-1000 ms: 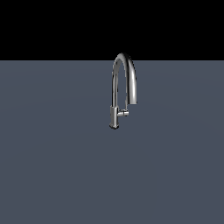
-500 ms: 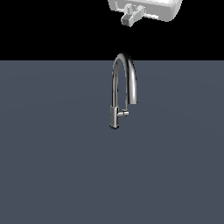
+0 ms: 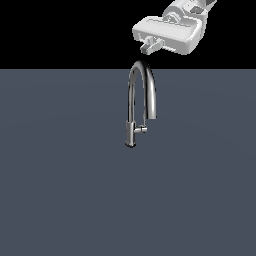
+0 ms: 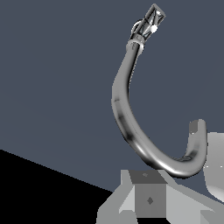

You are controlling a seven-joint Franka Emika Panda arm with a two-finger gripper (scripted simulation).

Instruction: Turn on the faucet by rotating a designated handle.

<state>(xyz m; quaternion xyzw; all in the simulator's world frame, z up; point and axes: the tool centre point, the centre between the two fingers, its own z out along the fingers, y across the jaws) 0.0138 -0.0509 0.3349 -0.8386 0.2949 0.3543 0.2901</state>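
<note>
We see the robot arm descend into the scene — absent a second ago, only its lower edge showing half a second ago, its white hand now hangs just above the crown of the faucet (image 3: 140, 100). The pincer (image 3: 149, 46) points down toward the arch, well apart from the chrome; whether its fingers are spread or pressed together we cannot tell, as the exterior view shows them as one grey block and the wrist view catches only part of one grey finger at the frame's edge.

The faucet itself has not moved: it stands upright well in from the far edge of the grey counter (image 3: 60, 200), about midway between the side edges, spout curling toward the exterior view's right. The handle (image 3: 142, 130) — a short stub low on the column, pointing toward the exterior view's right — remains untouched, far below the pincer. In the wrist view the arch (image 4: 131, 127) fills the frame, the base (image 4: 146, 26) distant.

We judge this the approach phase: the arm must come lower and past the spout before any turning begins
</note>
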